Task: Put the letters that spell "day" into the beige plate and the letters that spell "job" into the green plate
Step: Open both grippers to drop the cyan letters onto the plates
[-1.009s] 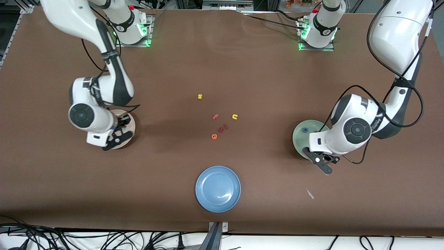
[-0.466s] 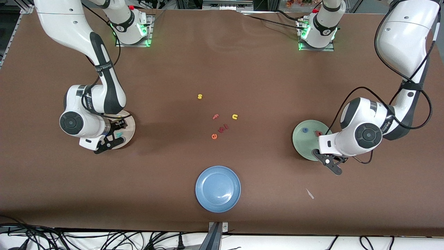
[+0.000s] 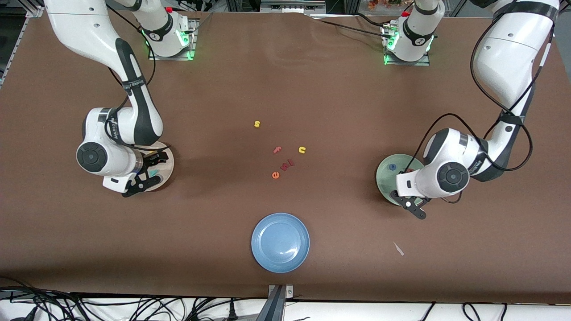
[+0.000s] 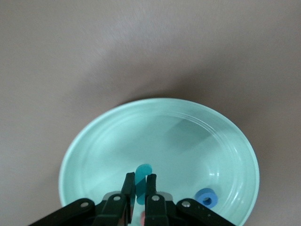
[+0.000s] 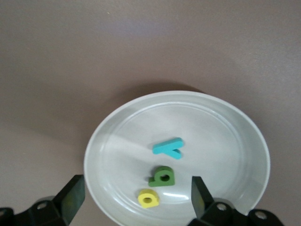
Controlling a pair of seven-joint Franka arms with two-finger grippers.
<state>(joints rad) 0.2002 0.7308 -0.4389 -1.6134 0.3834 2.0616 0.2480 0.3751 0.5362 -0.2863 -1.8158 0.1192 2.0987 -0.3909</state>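
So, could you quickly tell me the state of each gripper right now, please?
Left gripper: shut on the teal j, over the green plate.
Right gripper: open, holding nothing, over the beige plate.

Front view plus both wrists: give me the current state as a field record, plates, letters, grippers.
beige plate: holds teal y, green d, yellow a
green plate: holds blue o and a red-pink letter
right gripper: open, over beige plate, holds nothing
left gripper: shut on teal j, over green plate
blue plate: nearest the front camera
loose letters: s, f, u, e and more in red, mid-table
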